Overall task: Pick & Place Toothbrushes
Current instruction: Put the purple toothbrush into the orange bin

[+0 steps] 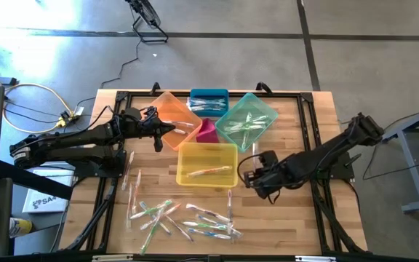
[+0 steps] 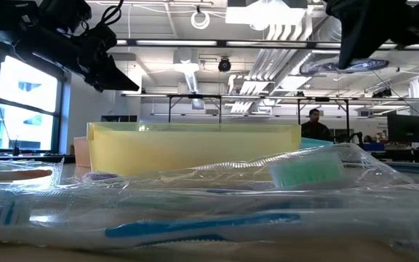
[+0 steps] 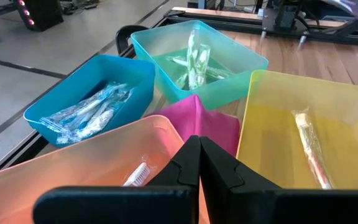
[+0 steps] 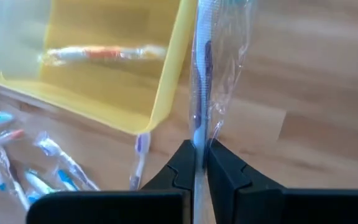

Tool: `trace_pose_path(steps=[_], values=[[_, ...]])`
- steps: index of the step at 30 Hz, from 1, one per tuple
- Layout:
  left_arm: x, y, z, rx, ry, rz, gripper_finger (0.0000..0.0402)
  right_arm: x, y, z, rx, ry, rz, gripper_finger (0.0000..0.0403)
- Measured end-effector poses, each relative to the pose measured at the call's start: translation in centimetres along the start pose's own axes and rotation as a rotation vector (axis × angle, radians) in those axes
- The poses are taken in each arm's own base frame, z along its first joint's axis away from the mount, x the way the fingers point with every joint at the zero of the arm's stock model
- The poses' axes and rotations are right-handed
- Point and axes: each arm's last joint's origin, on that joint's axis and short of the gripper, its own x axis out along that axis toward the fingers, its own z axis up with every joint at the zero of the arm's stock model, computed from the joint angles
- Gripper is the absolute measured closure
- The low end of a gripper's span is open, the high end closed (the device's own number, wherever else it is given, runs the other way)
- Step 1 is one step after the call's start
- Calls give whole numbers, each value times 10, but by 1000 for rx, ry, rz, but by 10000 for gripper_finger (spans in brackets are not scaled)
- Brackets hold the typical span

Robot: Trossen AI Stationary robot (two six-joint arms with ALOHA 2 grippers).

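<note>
About a dozen wrapped toothbrushes point(image 1: 184, 218) lay scattered on the wooden desk point(image 1: 304, 218) at its near edge, in front of the yellow bin point(image 1: 206, 164), which stood as the landmark at the middle of the work area. One wrapped brush point(image 1: 211, 172) with an orange accent rested inside that yellow bin. Just to the right of the yellow bin, the right gripper point(image 4: 196, 163) had its jaws clamped on a wrapped toothbrush with a blue handle point(image 4: 199, 93), the wrapper running alongside the bin's right wall. Behind the yellow bin and to its left, the left gripper point(image 3: 199, 163) hung over the orange bin point(image 1: 172, 115) with its jaws pressed together and holding nothing; a toothbrush head point(image 3: 137, 175) showed in the orange bin beneath it. A small pink bin point(image 1: 208, 131) sat directly behind the yellow bin. Farther back to the right, the teal bin point(image 1: 247, 120) held several green-accented brushes, and the blue bin point(image 1: 209, 102), farthest behind, held blue-accented ones.
</note>
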Motion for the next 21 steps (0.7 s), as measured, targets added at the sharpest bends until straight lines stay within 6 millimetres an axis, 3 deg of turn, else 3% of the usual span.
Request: trace_pose_path(steps=[16, 21], values=[[0, 0, 1, 1, -15, 0, 401, -24, -12, 82, -327, -194, 50, 389], [0, 0, 7, 6, -70, 1, 401, -25, -4, 106, -490, -266, 121, 389]])
